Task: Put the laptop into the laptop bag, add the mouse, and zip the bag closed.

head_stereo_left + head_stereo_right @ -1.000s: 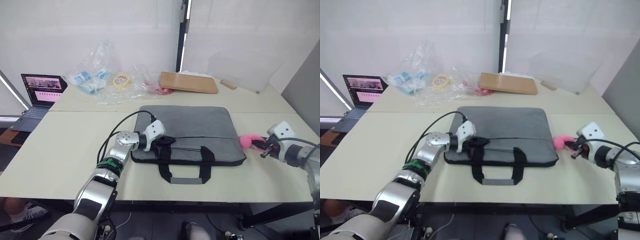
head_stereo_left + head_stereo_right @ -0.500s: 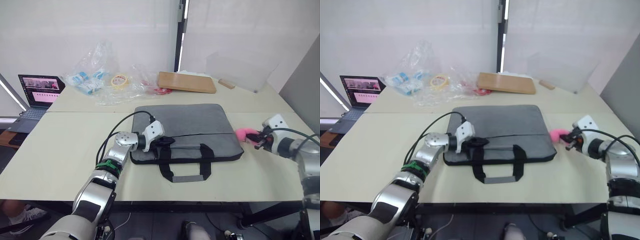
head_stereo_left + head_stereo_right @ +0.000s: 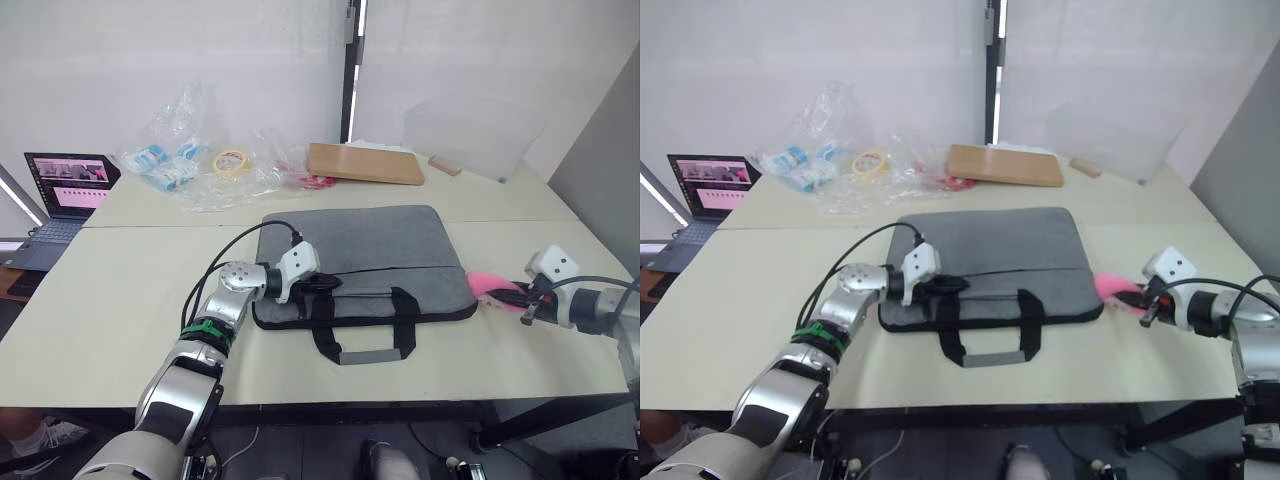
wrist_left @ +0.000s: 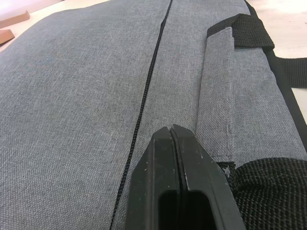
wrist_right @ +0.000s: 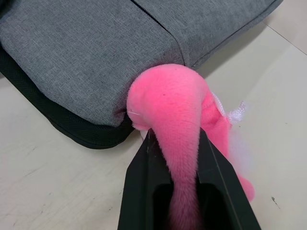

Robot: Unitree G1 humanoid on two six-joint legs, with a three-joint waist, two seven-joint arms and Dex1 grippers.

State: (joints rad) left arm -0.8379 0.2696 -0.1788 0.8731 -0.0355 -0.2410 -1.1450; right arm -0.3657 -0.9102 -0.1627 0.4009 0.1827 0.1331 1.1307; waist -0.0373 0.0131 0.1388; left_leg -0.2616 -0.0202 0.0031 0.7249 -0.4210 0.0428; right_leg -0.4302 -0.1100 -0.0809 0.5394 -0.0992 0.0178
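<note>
Coarse woven grey cloth laptop bag (image 4: 86,86), fluffy pink plush toy (image 5: 172,110), matt black jaws

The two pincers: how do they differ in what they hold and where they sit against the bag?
The left pincer is pressed shut with nothing visible between its fingers, lying on top of the bag near a handle strap. The right pincer is clamped on a pink fluffy toy, off the bag at its corner, over the table. Both are black and point towards the bag.

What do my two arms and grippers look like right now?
Both arms are silver metal with black joints. The left arm has a green band and a looping black cable. Each wrist carries a white block; the left gripper and right gripper have black fingers.
</note>
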